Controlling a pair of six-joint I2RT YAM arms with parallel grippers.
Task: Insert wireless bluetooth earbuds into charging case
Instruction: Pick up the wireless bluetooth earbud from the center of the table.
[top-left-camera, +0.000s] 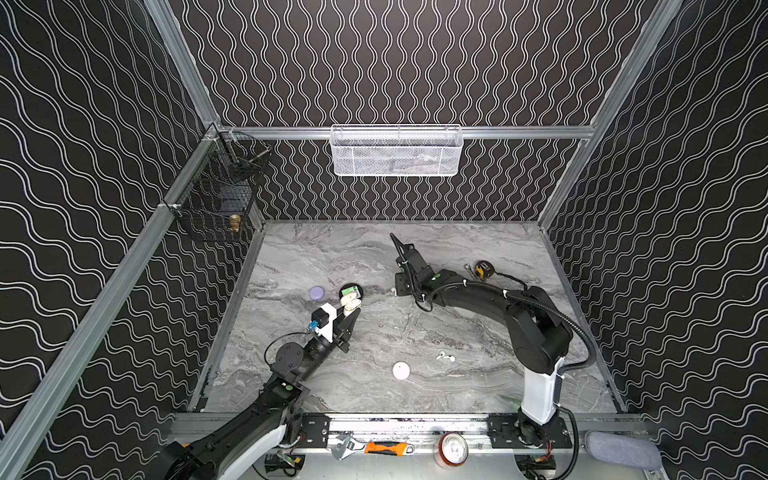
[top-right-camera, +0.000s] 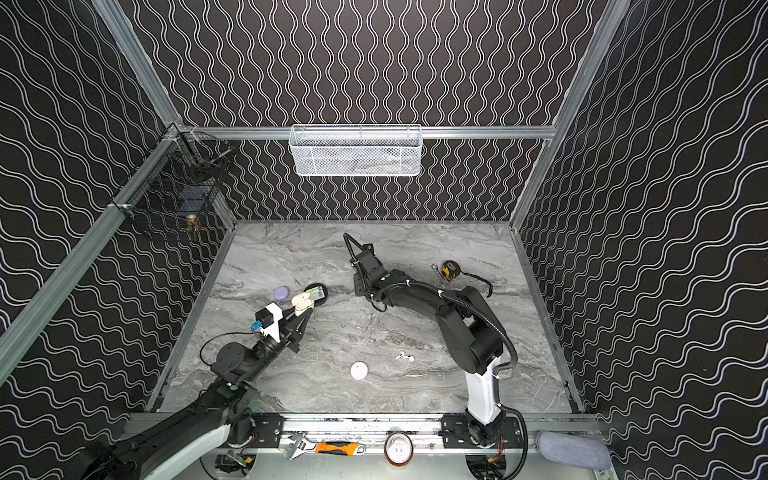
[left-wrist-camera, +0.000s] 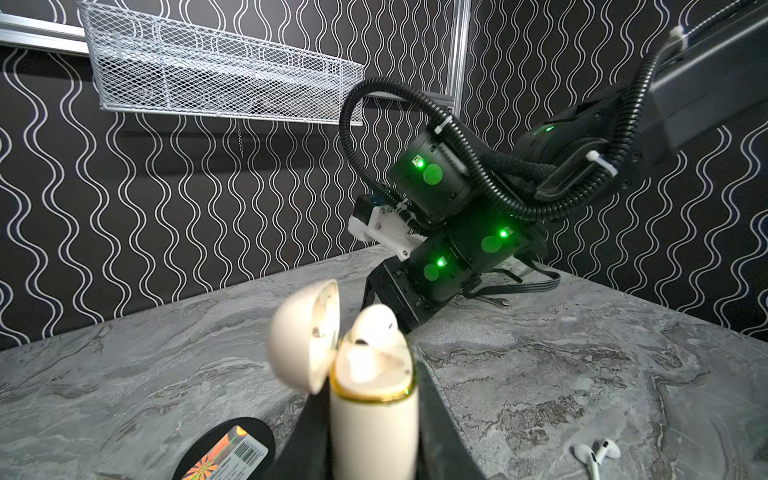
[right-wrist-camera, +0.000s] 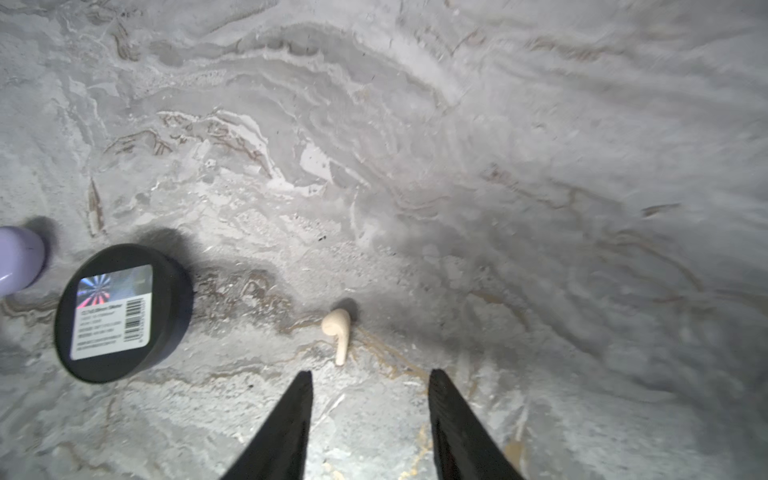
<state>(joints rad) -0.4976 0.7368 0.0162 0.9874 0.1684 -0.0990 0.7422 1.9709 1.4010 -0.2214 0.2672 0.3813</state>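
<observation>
I read the table (right-wrist-camera: 540, 124) as smooth grey marble-look stone with a dull sheen. The disc (right-wrist-camera: 170, 291) is matt black, its label (right-wrist-camera: 112, 311) shiny holographic paper. Just beside the disc, the lilac case (right-wrist-camera: 18, 257) is glossy plastic. Near the disc on its other side, the bud (right-wrist-camera: 337, 332) is smooth cream plastic. The cream case (left-wrist-camera: 374, 424) is glossy plastic with a gold metallic rim.

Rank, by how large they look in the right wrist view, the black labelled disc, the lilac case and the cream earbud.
1. black labelled disc
2. lilac case, cut off by the picture's edge, so its rank is unsure
3. cream earbud, clearly smallest
</observation>
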